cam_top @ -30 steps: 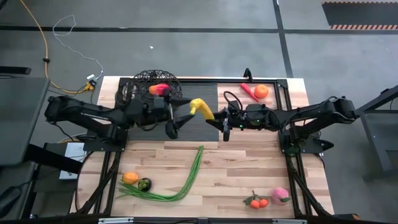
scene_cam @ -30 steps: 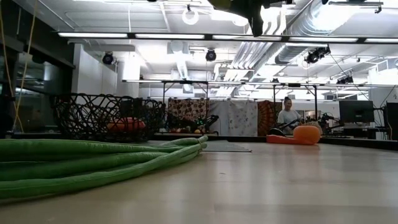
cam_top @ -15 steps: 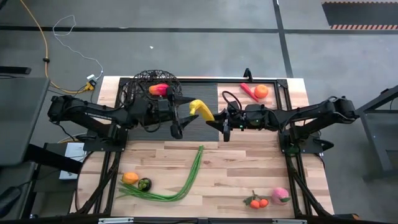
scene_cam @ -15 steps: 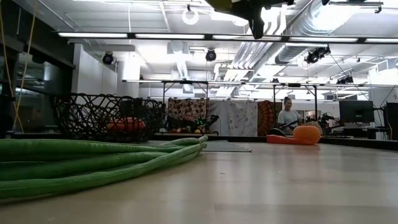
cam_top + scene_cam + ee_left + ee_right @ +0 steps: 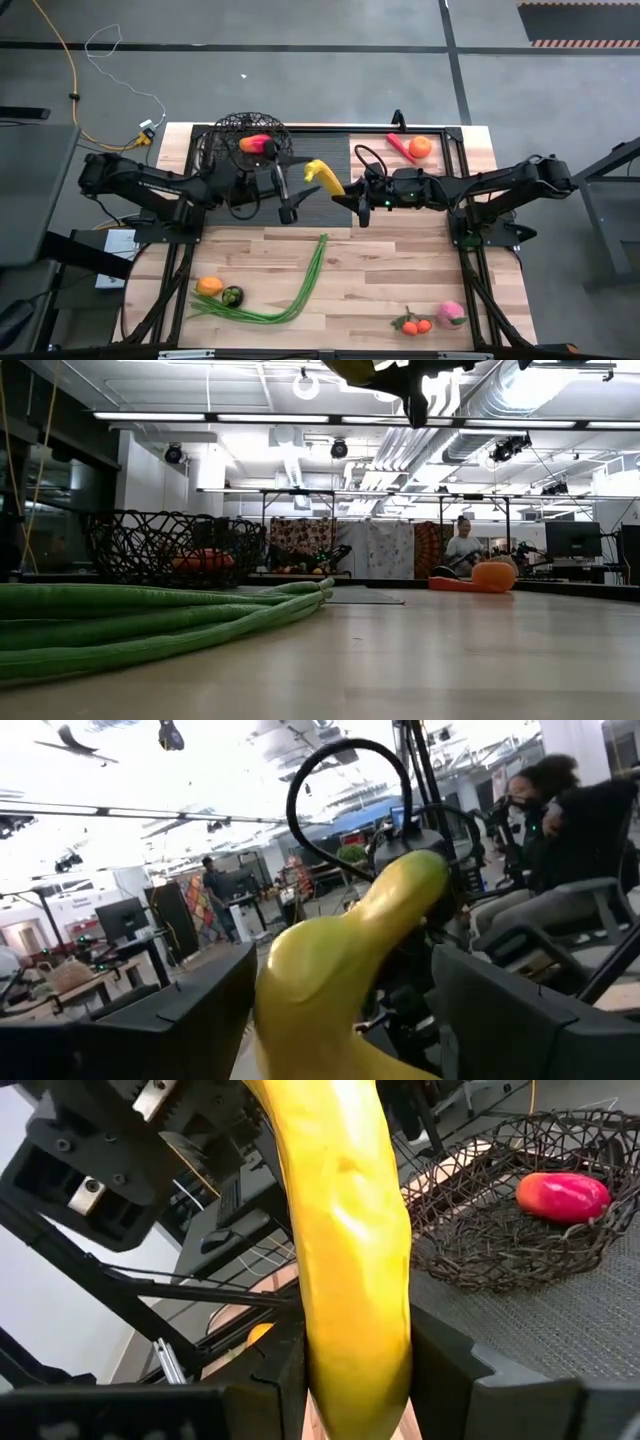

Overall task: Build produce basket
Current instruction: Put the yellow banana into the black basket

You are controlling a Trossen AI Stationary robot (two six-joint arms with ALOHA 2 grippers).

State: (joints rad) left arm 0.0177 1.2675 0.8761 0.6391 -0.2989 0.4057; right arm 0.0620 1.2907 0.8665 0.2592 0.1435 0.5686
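A yellow banana (image 5: 322, 176) hangs high over the black mat, with my right gripper (image 5: 350, 194) shut on it. My left gripper (image 5: 285, 190) is open at the banana's other end. In the left wrist view its two dark fingers stand on either side of the banana (image 5: 330, 970); I cannot tell whether they touch it. The black wire basket (image 5: 240, 135) stands at the mat's far left and holds a red-pink fruit (image 5: 257, 144). The low view shows only the banana's underside (image 5: 360, 368) at its top edge. My right gripper pinches the banana between its two fingers (image 5: 445, 1370) near the banana's right end (image 5: 360, 1350). The fingers come level from the table's right and lie along the banana. The banana sticks out beyond them toward my left gripper, lifted clear of the table.
Long green stalks (image 5: 295, 290) lie on the near wooden part, with an orange (image 5: 209, 286) and a dark green fruit (image 5: 232, 296) at their left end. A red pepper (image 5: 398, 146) and an orange (image 5: 420, 147) lie far right. A pink fruit (image 5: 451, 314) and small oranges (image 5: 415, 325) lie near right.
My left gripper has rolled about the line it points along, so its fingers stand turned around the banana's left end; it stays open. The banana and my right gripper have kept their place.
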